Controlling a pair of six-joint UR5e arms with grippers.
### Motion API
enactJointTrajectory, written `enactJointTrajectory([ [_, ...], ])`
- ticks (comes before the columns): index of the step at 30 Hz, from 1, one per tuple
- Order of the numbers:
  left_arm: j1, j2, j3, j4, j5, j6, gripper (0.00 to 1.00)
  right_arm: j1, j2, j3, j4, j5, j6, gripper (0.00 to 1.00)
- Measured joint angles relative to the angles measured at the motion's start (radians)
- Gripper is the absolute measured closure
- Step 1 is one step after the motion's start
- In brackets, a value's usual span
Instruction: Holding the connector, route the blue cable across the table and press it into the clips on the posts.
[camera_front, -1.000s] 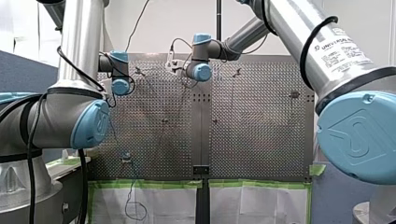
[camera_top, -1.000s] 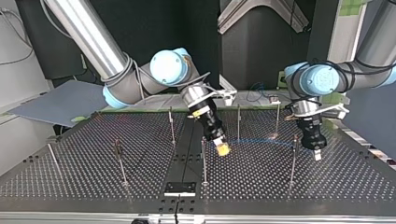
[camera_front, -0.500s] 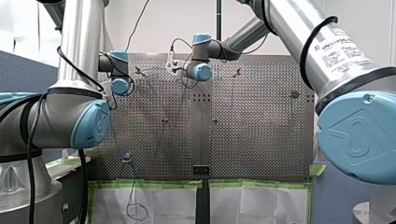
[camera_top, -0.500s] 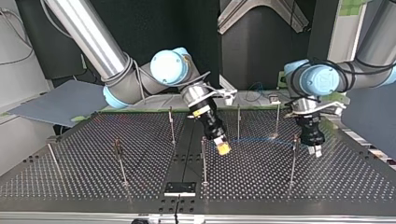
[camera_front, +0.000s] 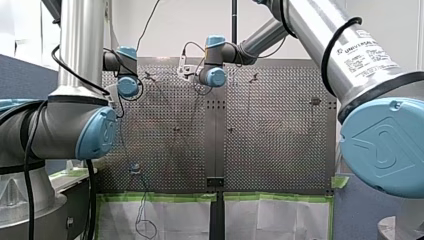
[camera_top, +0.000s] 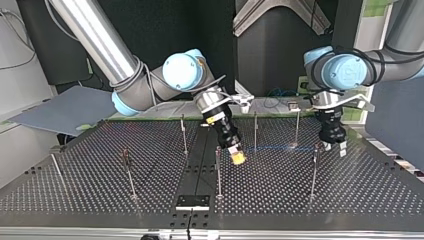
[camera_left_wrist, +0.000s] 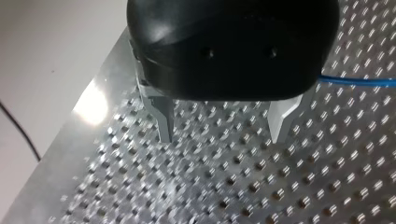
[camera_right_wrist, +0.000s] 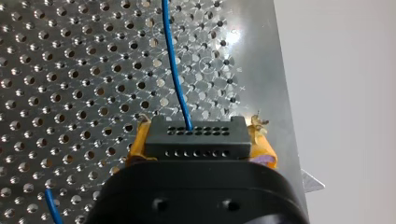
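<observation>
- My right arm (camera_front: 320, 30): silver tube, pale-blue joint caps, looped black cable, white printed label.
- My left gripper (camera_left_wrist: 222, 137): black housing, metal fingers.
- My right gripper (camera_right_wrist: 201, 140): black body, yellow pads.

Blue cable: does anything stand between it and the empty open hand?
Nothing visible does. In the left wrist view my left hand hangs open over the table, and the cable passes beside one finger, nothing showing between them.
</observation>
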Motion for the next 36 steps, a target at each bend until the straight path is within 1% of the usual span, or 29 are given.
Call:
enactJointTrajectory([
  [4, -0.003, 0.031, -0.031, -0.031, 0.03, -0.014, 0.0, 0.002, 0.0, 0.0, 0.008, 0.012, 0.006, 1.0],
  [8, -0.009, 0.066, -0.066, -0.066, 0.063, -0.044, 0.0, 0.005, 0.001, 0.0, 0.013, 0.016, 0.009, 1.0],
  [11, -0.014, 0.092, -0.09, -0.092, 0.069, -0.053, 0.0, 0.007, 0.002, 0.001, 0.015, 0.019, 0.011, 1.0],
  [15, -0.019, 0.127, -0.105, -0.118, 0.068, -0.048, 0.0, 0.008, 0.003, 0.001, 0.019, 0.023, 0.011, 1.0],
  [24, -0.037, 0.205, -0.112, -0.128, 0.069, 0.018, 0.0, 0.009, 0.006, 0.005, 0.02, 0.029, 0.012, 1.0],
  [29, -0.056, 0.246, -0.112, -0.125, 0.089, 0.062, 0.0, 0.009, 0.008, 0.012, 0.023, 0.029, 0.013, 1.0],
  [33, -0.074, 0.256, -0.112, -0.114, 0.114, 0.099, 0.0, 0.009, 0.009, 0.013, 0.025, 0.029, 0.014, 1.0],
  [36, -0.087, 0.254, -0.111, -0.098, 0.129, 0.124, 0.0, 0.009, 0.009, 0.013, 0.026, 0.029, 0.015, 1.0],
])
